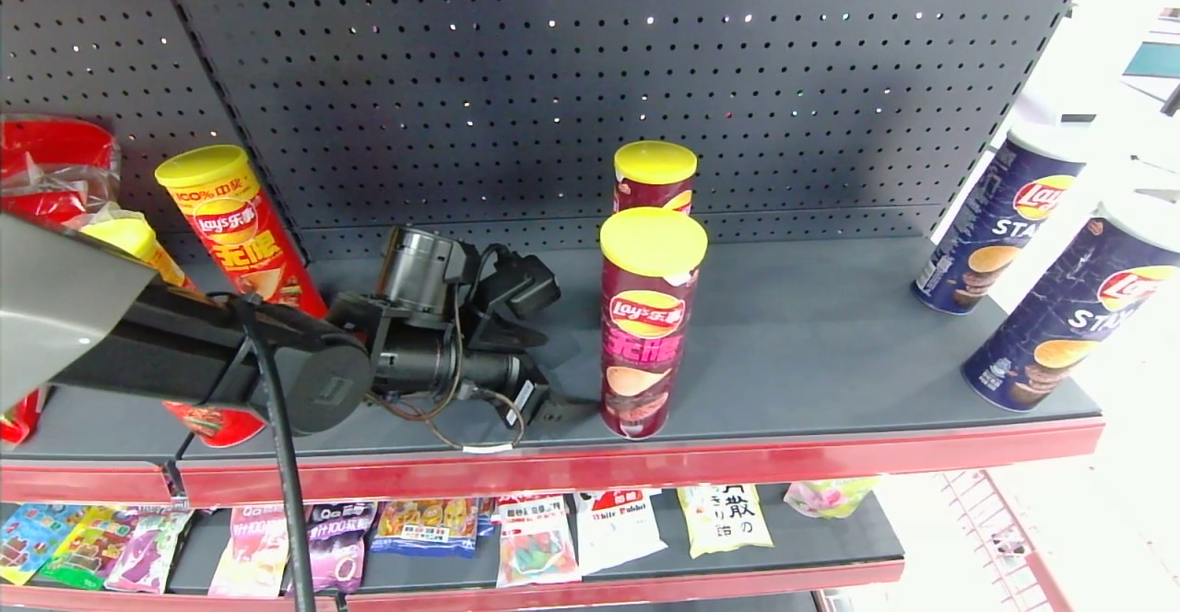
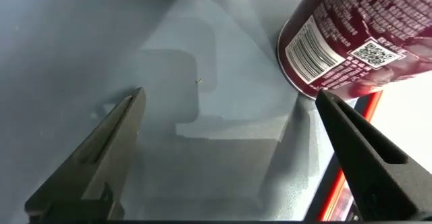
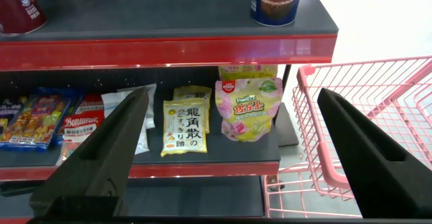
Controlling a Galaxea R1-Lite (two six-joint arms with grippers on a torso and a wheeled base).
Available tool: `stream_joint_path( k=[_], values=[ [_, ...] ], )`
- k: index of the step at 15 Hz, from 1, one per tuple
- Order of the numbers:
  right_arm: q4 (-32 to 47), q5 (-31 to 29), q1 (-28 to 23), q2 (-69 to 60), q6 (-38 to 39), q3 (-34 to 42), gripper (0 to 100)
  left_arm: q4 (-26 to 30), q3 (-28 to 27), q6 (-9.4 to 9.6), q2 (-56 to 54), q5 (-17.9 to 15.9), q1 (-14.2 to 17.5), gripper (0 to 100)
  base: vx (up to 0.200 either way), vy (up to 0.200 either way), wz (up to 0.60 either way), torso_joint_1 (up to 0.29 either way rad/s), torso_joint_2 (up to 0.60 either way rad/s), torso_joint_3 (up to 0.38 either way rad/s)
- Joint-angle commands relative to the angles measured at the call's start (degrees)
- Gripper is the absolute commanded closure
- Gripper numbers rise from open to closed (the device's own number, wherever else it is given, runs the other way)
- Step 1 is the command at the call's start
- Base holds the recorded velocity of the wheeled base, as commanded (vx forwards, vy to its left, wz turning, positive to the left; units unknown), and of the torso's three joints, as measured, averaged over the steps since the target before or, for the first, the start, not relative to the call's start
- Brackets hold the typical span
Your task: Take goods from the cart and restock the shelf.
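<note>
We face a dark grey shelf (image 1: pixel 811 335) with a red front lip, and we place everything by the maroon can (image 1: pixel 648 317) standing upright near that lip. Well to its left stands a red can (image 1: pixel 241 225). Just left of its foot is the left gripper (image 1: pixel 564 406), fingers spread wide and empty; we cannot tell whether the nearer finger grazes the can. Behind it stands a second maroon can (image 1: pixel 654 174), and well to its right two blue cans (image 1: pixel 996 225). Lower and farther right, the right gripper (image 3: pixel 233 92), also spread and empty, hangs near the pink cart (image 3: pixel 391 96). We judge the maroon can placed; next, the left arm should back away without tipping it, then reach into the cart. The shelf is flat and matte, backed by a perforated panel (image 1: pixel 553 87); snack packets (image 1: pixel 539 538) lie below.
</note>
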Motion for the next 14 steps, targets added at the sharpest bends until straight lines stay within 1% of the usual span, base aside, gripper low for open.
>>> stream_joint_path(
  k=[1,6,9,14],
  values=[
    [0.0,0.04,-0.01,-0.02,-0.01,0.0,0,-0.08,-0.02,-0.01,-0.07,-0.01,-0.06,0,0.0,0.0,0.0,0.0,0.0,0.0],
    [0.0,0.04,-0.01,-0.02,-0.01,0.0,0,0.0,-0.02,-0.01,-0.07,-0.01,-0.15,0,0.0,0.0,0.0,0.0,0.0,0.0],
    [0.0,0.04,-0.01,-0.02,-0.01,0.0,0,-0.08,-0.19,-0.01,0.02,-0.01,-0.85,0,0.0,0.0,0.0,0.0,0.0,0.0],
    [0.0,-0.04,-0.01,-0.02,-0.01,0.0,0,-0.08,0.42,-0.1,-0.07,-0.01,-0.67,0,0.0,0.0,0.0,0.0,0.0,0.0]
  ],
)
